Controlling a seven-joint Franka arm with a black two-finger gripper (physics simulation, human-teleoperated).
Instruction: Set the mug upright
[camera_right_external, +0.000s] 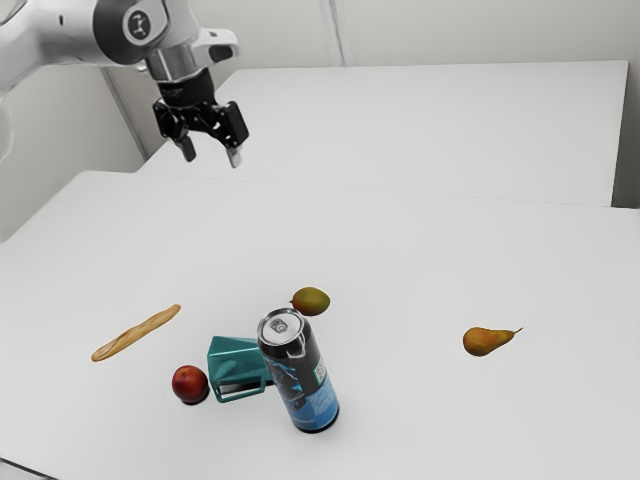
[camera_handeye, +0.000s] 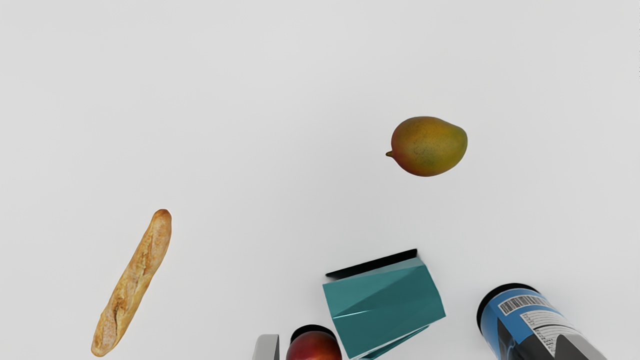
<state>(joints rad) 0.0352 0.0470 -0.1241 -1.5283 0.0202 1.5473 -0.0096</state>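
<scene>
Mug (camera_right_external: 235, 362) on its side, handle (camera_right_external: 240, 396) toward the camera: so it lies in the exterior view, on the white surface (camera_right_external: 420, 420) between the red fruit (camera_right_external: 190, 384) and the tall can (camera_right_external: 300, 372). The pincer (camera_right_external: 212, 155) hangs empty and well above, spread wide. The surface's near edge cuts across the lower left corner, and its far edge runs well behind the mug. Bare room opens past the baguette (camera_right_external: 137, 333) and the mango (camera_right_external: 311, 301), and more toward the pear (camera_right_external: 487, 341).

In the wrist view, fingers (camera_handeye: 266, 347) stand wide apart. The red fruit sits just beside the mug; a gap parts mug from can. I would come down slowly, turned so that neither fingertip lands on fruit or can, and close gently on the body, clear of the handle. Lift before tipping, since the can could topple and the fruit roll. The mango's side offers the better room for turning it upright.
</scene>
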